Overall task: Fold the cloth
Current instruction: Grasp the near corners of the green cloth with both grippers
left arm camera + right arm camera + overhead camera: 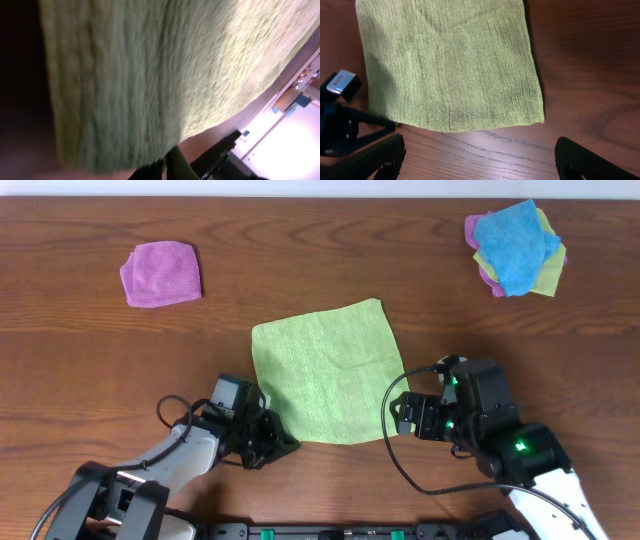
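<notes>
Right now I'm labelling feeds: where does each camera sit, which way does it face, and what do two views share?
Overhead: above the table, facing straight down; cloth, left gripper, right gripper.
Left wrist: behind left gripper, close against the cloth; own dark finger at bottom.
Right wrist: behind right gripper, facing the cloth's near edge; own open fingers in bottom corners.
Shared: overhead and right wrist both show left gripper at cloth's corner.

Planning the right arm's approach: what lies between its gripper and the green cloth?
Only bare table between right gripper and cloth, per the right wrist view.
</notes>
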`<state>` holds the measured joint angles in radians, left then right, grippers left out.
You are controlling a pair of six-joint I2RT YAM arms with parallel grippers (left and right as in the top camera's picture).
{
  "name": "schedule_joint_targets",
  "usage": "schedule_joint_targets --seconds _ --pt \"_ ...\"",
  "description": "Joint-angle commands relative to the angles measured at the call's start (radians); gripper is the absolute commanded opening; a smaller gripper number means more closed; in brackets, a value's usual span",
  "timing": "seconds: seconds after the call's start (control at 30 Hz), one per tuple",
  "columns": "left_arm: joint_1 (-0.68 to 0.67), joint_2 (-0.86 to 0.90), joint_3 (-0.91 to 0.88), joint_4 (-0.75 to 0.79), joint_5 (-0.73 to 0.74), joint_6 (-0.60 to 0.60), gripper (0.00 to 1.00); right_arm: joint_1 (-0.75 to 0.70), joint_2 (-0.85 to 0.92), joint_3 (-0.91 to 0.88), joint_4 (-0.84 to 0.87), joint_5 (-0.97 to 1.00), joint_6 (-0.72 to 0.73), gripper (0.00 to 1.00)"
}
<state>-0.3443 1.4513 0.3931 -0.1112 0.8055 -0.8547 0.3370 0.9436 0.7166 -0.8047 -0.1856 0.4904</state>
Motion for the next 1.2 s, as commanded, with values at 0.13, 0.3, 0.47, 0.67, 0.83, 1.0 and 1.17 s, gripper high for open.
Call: schedule_joint_targets --seconds 0.13,0.3,0.47,0.67,0.83,1.0,1.17 --pt "-0.003 -0.008 -0.008 -0.143 -0.002 0.127 0.06 0.002 -0.001 -0.003 -0.003 -0.003 0.011 0.94" --pt "-0.003 -0.008 -0.007 -0.219 -0.004 0.188 0.06 0.002 -0.001 -0.002 -0.015 -0.003 0.010 0.95" --pt "-0.002 -0.008 -0.006 -0.301 -0.031 0.256 0.06 0.002 -0.001 -0.009 -0.129 0.013 -0.002 0.93" --pt "-0.001 -0.008 -0.002 -0.307 -0.054 0.272 0.06 0.002 -0.001 -0.094 -0.098 -0.030 0.003 0.89" --pt "0.052 -0.008 0.000 -0.307 -0.056 0.282 0.06 0.002 0.002 -0.231 0.032 -0.058 0.041 0.87" --pt "0.135 -0.008 0.002 -0.319 -0.053 0.311 0.06 0.002 0.003 -0.299 0.143 -0.047 0.057 0.85" --pt "0.161 -0.008 0.003 -0.325 -0.054 0.332 0.06 0.002 0.034 -0.336 0.244 -0.039 0.086 0.85"
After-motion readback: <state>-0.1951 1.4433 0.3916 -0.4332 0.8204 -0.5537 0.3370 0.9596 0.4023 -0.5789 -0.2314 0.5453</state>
